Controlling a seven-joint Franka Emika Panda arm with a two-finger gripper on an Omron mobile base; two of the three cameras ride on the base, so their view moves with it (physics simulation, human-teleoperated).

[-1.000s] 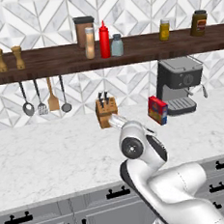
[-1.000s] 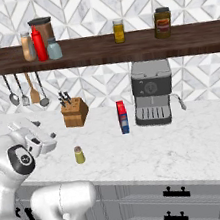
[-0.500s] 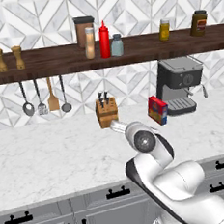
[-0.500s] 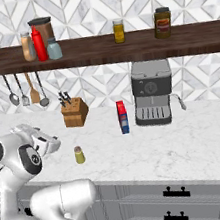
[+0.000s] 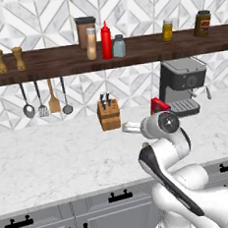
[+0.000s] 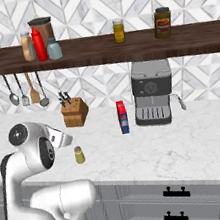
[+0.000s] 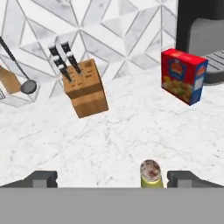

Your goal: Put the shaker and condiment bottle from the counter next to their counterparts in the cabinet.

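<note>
A: Shaker (image 7: 150, 173) status?

B: Low between the wide-apart tips of the gripper (image 7: 113, 178), nearer the right-hand tip in the hand view. Not touched, not gripped. Upright on the counter (image 7: 109, 135), in front of the knife block (image 7: 85, 89), well apart from the red box (image 7: 183, 76).

A: Changed in the last second?

B: Arm swung slightly toward it. Jaws kept wide, shaker unmoved. Probably lining up for the pick.

A: And the condiment bottle (image 5: 91, 44)?

B: Already up on the shelf (image 5: 56, 62), just beside the red bottle (image 5: 106, 40). Blue-grey shaker (image 5: 119, 46) on the red bottle's other side. Probably half done, with the shaker left.
</note>
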